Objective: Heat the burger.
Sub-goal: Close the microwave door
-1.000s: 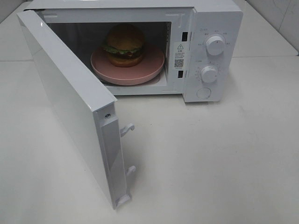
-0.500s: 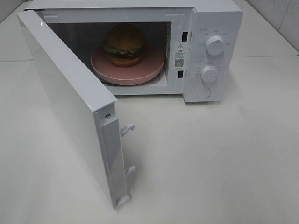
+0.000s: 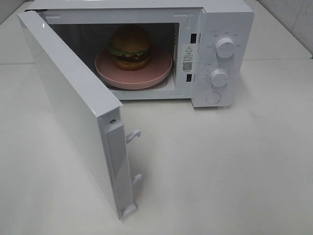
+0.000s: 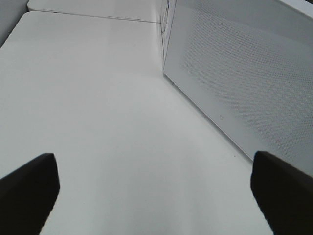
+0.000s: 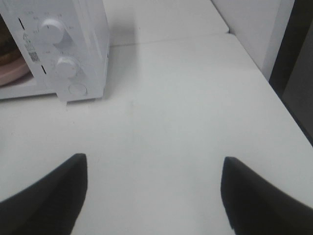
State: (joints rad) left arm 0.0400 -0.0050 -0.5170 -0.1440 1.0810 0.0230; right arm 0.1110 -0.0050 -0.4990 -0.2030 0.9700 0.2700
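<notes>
Done so far: burger (image 3: 130, 46) put on the pink plate (image 3: 146, 81), inside the microwave (image 3: 230, 14). Well ahead of both grippers, not touching either one. A bit toward the left arm's side from the right gripper (image 5: 154, 191), past the front panel.

Left to do, by the look of it: push the door (image 3: 73, 112) shut, then turn the knobs to start the heat. Door wide open now, swung out toward the left gripper (image 4: 156, 191), close ahead of it and on its right-arm side. Top knob (image 3: 225, 47) and lower knob (image 3: 219, 77) ahead of the right gripper, well apart from it.

Left gripper spread wide, holding nothing, only bare table (image 4: 98, 122) between the tips. Right gripper spread too, holding nothing.

Hard to see: no arm or gripper anywhere in the high camera view. Only the dark finger ends in each wrist view, cut off at the edge. From the right wrist, just part of the plate and part of the burger. Can't read the small marks around the knobs, so can't tell how they are set. Back of the oven dark.
</notes>
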